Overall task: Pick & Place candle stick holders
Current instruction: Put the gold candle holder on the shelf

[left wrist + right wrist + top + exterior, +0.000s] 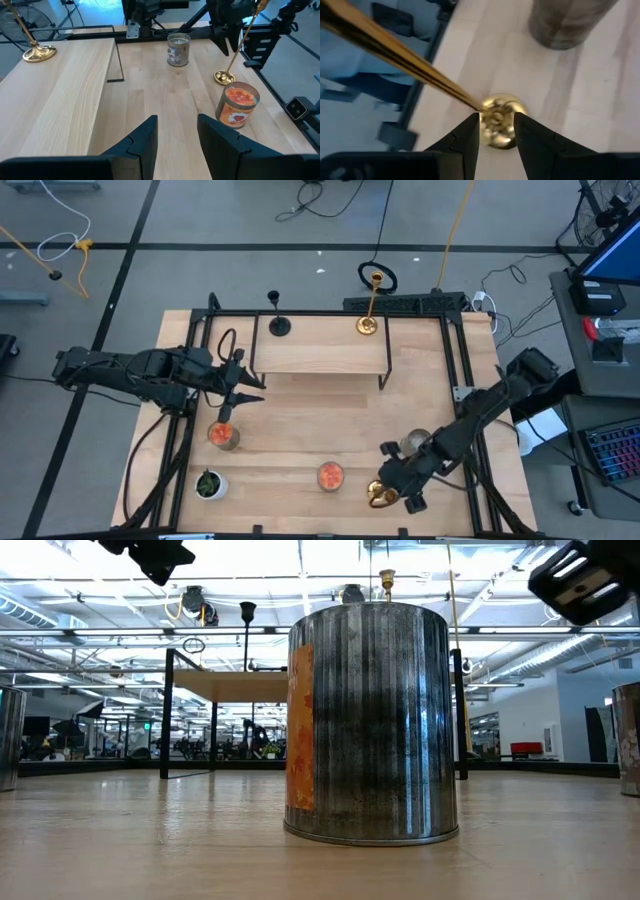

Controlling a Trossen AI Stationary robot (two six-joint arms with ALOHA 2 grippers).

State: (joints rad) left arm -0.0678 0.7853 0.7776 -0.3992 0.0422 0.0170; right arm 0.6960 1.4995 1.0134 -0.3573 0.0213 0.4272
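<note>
One gold candlestick stands with its round base on the table near the front right. My right gripper is above it, pointing down, fingers a little apart, with the lower stem beside them, not between them. A second gold candlestick and the short black candlestick stand on their bases on the raised wooden shelf at the back. My left gripper is open and empty above the table's left side, in front of the shelf. My right gripper's fingers come from above at the gold candlestick's lower stem, a little above the base. The gap between them is wider than the stem. The stem runs close along one fingertip; I cannot tell whether it touches.
An orange candle jar stands under my left arm and another stands at the front middle. A grey tin candle stands beside my right gripper. A small plant in a white pot is at the front left. Black frame rails line the sides.
</note>
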